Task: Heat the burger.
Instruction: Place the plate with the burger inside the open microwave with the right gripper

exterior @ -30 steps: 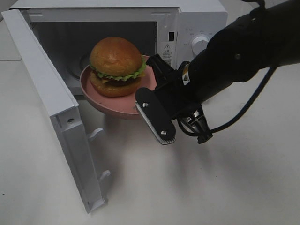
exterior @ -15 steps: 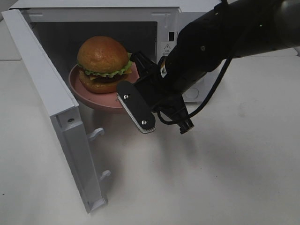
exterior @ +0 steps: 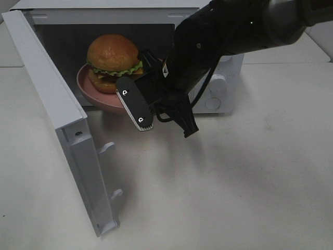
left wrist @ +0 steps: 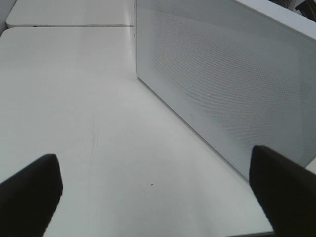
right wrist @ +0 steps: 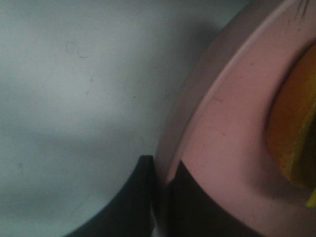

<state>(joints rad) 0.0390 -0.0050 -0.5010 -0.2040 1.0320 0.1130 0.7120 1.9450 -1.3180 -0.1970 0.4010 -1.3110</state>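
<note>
Upright on its plate, the burger (exterior: 113,61) stands with its domed bun on top and the lettuce, patty and lower bun stacked beneath, so its axis runs straight up and down. It is round and faces no particular side. It sits in the mouth of the microwave (exterior: 218,31), toward the hinge side of the cavity.

By count there is one burger, one pink plate (exterior: 104,100), one microwave and two grippers. Two hooks (exterior: 106,148) stick out of the edge of the door (exterior: 52,120), which is swung wide open.

The plate holds the burger and nothing else. Its far part is inside the cavity, while its near rim juts out past the microwave's front edge. I cannot tell whether it rests on the cavity floor.

The right gripper (exterior: 134,78) is clamped on the plate's rim on the side toward the microwave's control panel. In the right wrist view its jaws (right wrist: 160,197) pinch the rim of the plate (right wrist: 232,128) from both faces, with the burger's bun (right wrist: 296,133) just beyond them.

The left gripper (left wrist: 158,192) has its jaws far apart and grips nothing. It hangs over the white table (left wrist: 89,108) next to a white, finely dotted panel (left wrist: 222,84) of the microwave.
</note>
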